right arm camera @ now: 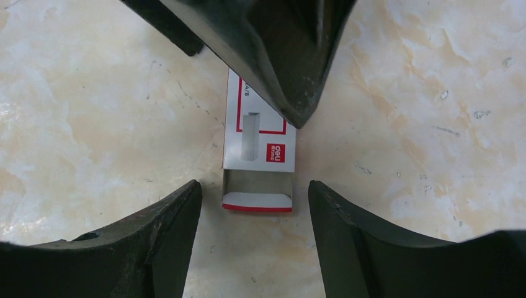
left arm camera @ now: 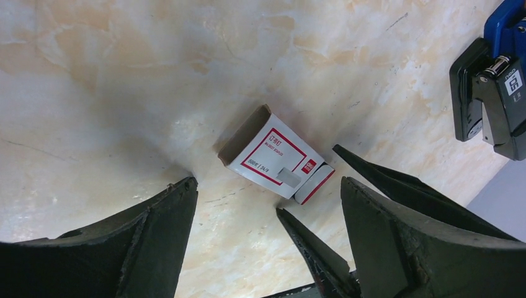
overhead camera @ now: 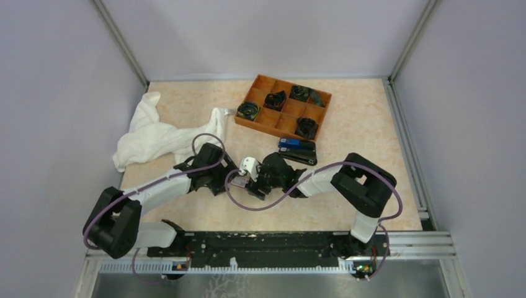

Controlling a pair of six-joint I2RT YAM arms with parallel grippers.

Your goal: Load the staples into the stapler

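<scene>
The staples' white carton with a red label lies flat on the table between my two grippers; it is also in the right wrist view and the top view. Its inner tray is slid partly out and the exposed part looks empty, so the staples themselves are hidden. My left gripper is open just short of the carton. My right gripper is open with the drawn-out tray end between its fingertips, not touching. The stapler is in view.
A blue-and-black stapler lies just right of the grippers, also seen in the left wrist view. Behind it sits an orange divided tray holding dark items. A crumpled white cloth lies at the back left.
</scene>
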